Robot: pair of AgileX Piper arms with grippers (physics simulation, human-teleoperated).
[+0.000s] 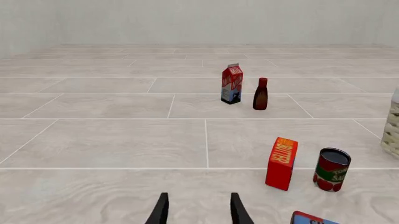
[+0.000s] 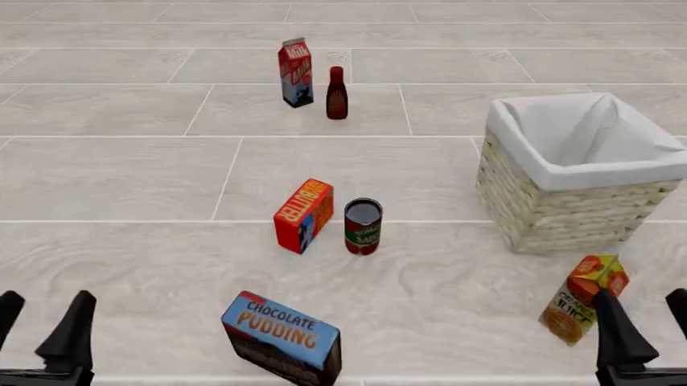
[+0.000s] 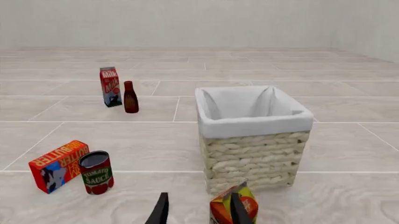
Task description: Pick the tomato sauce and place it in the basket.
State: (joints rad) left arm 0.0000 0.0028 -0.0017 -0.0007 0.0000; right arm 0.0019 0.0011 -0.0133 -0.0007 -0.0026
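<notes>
The tomato sauce [image 2: 363, 227] is a small red can with a green band and a dark top, standing upright on the floor near the middle; it also shows as the can [image 1: 331, 170] and the can [image 3: 96, 172] in the wrist views. The basket [image 2: 558, 217], pale wicker with a white lining, stands to the can's right, seen again as the basket [image 3: 255, 149]. My left gripper [image 2: 41, 322] is open at the near left, far from the can. My right gripper [image 2: 647, 322] is open at the near right, in front of the basket. Neither holds anything.
A butter box [image 2: 304, 215] stands just left of the can. A chocolate pudding box [image 2: 282, 338] lies nearer, between the arms. An orange juice carton [image 2: 583, 299] stands just left of my right gripper. A milk carton [image 2: 296, 72] and a dark bottle [image 2: 337, 93] stand far back.
</notes>
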